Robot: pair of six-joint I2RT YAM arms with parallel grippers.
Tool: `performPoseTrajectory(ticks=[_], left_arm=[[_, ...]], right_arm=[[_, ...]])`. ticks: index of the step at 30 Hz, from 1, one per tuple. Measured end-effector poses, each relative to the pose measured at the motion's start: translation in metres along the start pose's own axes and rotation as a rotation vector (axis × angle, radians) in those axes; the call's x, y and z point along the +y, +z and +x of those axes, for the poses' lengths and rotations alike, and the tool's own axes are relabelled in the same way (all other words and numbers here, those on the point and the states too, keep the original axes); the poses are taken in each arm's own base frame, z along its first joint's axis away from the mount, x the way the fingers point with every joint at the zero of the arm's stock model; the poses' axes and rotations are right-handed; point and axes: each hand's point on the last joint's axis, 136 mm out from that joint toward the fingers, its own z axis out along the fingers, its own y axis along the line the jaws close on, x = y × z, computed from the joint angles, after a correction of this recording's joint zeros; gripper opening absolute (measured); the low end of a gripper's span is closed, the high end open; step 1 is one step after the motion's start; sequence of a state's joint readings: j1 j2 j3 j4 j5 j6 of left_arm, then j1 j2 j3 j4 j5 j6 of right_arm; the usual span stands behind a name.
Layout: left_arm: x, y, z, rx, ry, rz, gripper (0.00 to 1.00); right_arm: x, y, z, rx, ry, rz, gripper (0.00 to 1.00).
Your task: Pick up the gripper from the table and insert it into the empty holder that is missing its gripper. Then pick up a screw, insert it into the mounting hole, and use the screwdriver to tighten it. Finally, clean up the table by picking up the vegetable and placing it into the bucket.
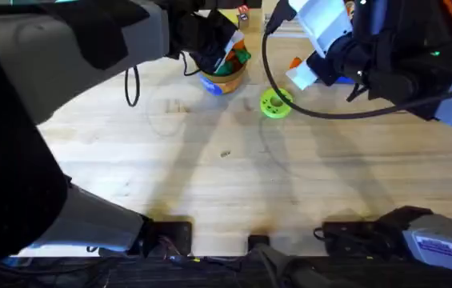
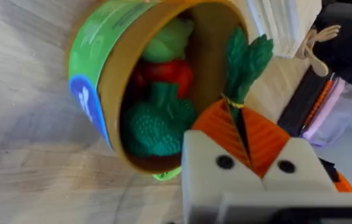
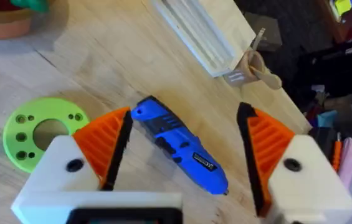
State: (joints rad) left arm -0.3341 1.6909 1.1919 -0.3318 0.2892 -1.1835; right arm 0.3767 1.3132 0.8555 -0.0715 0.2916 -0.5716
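The tan bucket, with a green label and blue band, holds several toy vegetables. My left gripper is shut on a vegetable, a green asparagus bunch with a yellow tie, right at the bucket's mouth. The blue screwdriver lies flat on the table. Around it my right gripper stands open, one orange pad on each side and neither touching. A tiny dark speck, likely the screw, lies mid-table. The loose gripper piece and the holder are out of view.
A round green disc with holes lies between the bucket and the screwdriver. A pale slotted wooden block and a small cup of wooden utensils sit near the table's far edge. Cables hang around both arms.
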Motion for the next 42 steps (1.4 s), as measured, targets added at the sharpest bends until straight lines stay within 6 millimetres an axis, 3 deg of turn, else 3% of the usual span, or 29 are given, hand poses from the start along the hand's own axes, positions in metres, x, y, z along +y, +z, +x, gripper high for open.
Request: performPoseTrajectory(ticks=[7, 8, 9, 11, 12, 17, 22, 25, 29, 34, 37, 42], left_arm=[[0.001, -0.002, 0.001, 0.011, -0.015, 0.0, 0.025], [0.001, -0.002, 0.0, 0.012, -0.012, -0.001, 0.114], [-0.012, -0.006, 0.0, 0.015, 0.003, 0.041, 0.581], [-0.023, -0.012, 0.002, 0.021, 0.023, 0.074, 0.903], [-0.028, -0.015, 0.003, 0.023, 0.034, 0.084, 0.971], [-0.024, -0.02, 0.007, 0.039, 0.088, 0.055, 0.997], [-0.016, -0.035, 0.009, 0.063, 0.166, -0.019, 0.995], [-0.021, -0.061, 0.008, 0.062, 0.258, -0.032, 0.995], [-0.03, -0.109, 0.009, 0.041, 0.409, -0.027, 0.995], [-0.02, -0.163, 0.019, 0.026, 0.631, -0.059, 0.995], [-0.009, -0.182, 0.032, 0.053, 0.771, -0.079, 0.995], [0.008, -0.208, 0.046, 0.083, 0.969, -0.112, 0.995]], right_arm=[[0.0, 0.0, 0.0, -0.001, 0.0, 0.0, 0.991], [0.0, 0.0, 0.0, 0.0, 0.0, 0.0, 0.991], [0.0, 0.0, 0.0, 0.0, 0.0, 0.0, 0.991], [0.0, 0.0, 0.0, 0.0, 0.0, 0.0, 0.991], [0.0, 0.0, 0.0, -0.001, 0.0, 0.0, 0.991], [-0.004, -0.006, -0.004, -0.016, 0.039, 0.01, 0.991], [-0.019, -0.041, -0.01, -0.063, 0.156, 0.033, 0.991], [-0.016, -0.066, 0.004, -0.025, 0.215, -0.001, 0.991], [-0.007, -0.095, 0.017, 0.018, 0.299, -0.073, 0.991], [0.003, -0.136, 0.023, 0.044, 0.405, -0.176, 0.99], [0.01, -0.154, 0.033, 0.084, 0.448, -0.219, 0.991], [0.015, -0.166, 0.04, 0.098, 0.487, -0.24, 0.991]])
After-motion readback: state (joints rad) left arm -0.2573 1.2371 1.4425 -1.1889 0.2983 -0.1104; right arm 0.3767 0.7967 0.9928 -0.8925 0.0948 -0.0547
